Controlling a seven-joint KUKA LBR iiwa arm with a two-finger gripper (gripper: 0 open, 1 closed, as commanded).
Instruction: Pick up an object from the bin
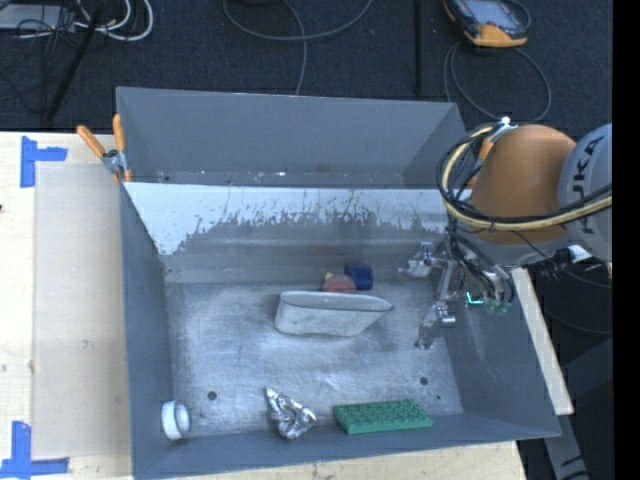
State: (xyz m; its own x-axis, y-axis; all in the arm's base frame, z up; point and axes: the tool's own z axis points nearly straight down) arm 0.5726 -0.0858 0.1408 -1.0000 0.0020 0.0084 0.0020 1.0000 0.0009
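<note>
Found the two-finger gripper (436, 313) at about three o'clock in the grey metal bin (230, 343), low over bare floor and near the right wall. Could not tell whether spread or pressed together, because of the wrist parts and cables around it; saw nothing pinched in it. Saw at nine o'clock from the gripper, and apart from it, a pale grey boat-shaped dish (330, 313) lying near the middle of the bin, the nearest thing. Noted just behind this dish, toward twelve o'clock, a small blue block (359, 275) and a small reddish piece (338, 283), side by side and perhaps touching. Noted along the six o'clock edge a flat green studded plate (383, 416), then toward nine o'clock from it a crumpled lump of silver foil (288, 413), and at about seven o'clock a small white round cap (175, 419). Judged the task as hardly begun, with the arm inside the bin but nothing gripped and nothing lifted. Left to do, by this judgement: to come over one thing, to close on it, and to raise it out of the bin.
</note>
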